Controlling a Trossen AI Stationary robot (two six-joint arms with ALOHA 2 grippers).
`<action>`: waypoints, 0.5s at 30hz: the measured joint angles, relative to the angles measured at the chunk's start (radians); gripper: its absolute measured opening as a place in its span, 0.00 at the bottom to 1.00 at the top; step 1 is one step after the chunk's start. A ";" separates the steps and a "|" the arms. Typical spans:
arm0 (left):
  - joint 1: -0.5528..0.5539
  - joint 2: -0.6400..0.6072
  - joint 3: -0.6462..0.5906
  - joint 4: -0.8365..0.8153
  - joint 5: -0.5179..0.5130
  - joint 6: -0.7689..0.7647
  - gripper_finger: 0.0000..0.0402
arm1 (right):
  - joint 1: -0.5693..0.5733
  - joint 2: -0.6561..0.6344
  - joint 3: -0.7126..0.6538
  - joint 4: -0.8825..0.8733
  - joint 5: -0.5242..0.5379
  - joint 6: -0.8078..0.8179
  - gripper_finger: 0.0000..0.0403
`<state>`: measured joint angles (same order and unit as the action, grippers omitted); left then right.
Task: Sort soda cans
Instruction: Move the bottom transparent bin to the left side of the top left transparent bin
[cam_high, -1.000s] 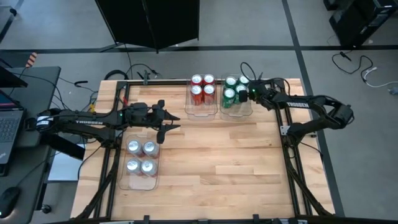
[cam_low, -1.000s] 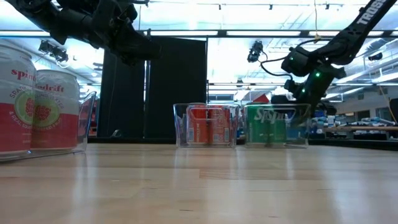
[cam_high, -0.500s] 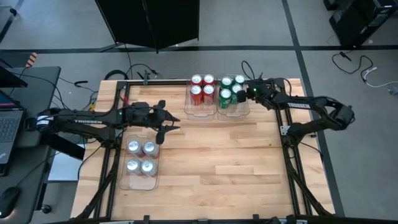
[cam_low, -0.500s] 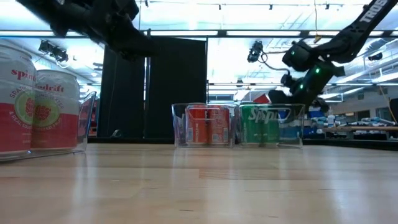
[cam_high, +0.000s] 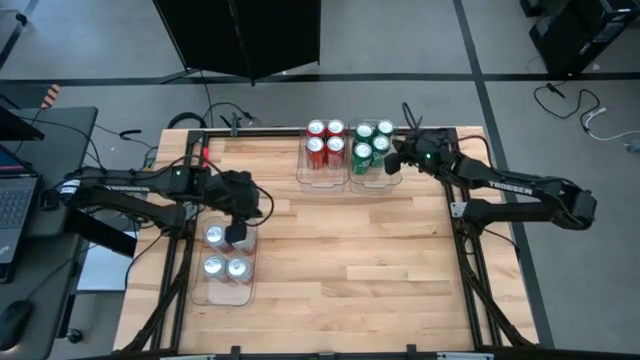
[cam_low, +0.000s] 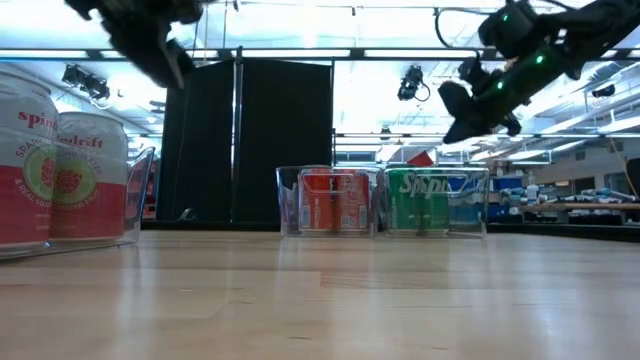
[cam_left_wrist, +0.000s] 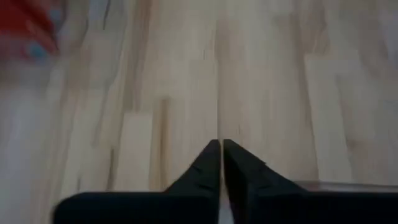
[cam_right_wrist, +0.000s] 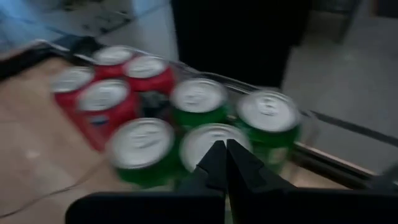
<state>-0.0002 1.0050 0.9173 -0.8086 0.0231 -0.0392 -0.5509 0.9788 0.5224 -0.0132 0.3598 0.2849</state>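
Twelve cans sorted upright on the surface: red four (cam_high: 324, 140) and green four (cam_high: 373, 143) in adjoining back bins, silver four (cam_high: 226, 252) near the left edge. Right tool (cam_high: 393, 160), pressed together and empty, just beside the greens; left tool (cam_high: 240, 236), likewise pinched empty, over the silvers. Fingertips meeting seen only in wrist views, not overhead.

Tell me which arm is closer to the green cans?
Right. Its claw hangs beside the green cans in their bin; the left claw is far off, over the silver cans.
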 joint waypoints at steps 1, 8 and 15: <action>0.000 0.000 -0.007 -0.016 0.000 -0.021 0.03 | 0.021 -0.010 0.000 0.000 0.002 -0.001 0.00; 0.000 0.013 -0.071 -0.073 0.015 -0.106 0.01 | 0.141 -0.031 0.000 0.000 0.063 -0.001 0.00; 0.000 0.084 -0.091 -0.112 0.021 -0.121 0.01 | 0.202 -0.031 0.001 0.024 0.092 -0.005 0.00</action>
<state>-0.0002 1.0889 0.8261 -0.9207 0.0437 -0.1601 -0.3487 0.9482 0.5232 0.0113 0.4522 0.2797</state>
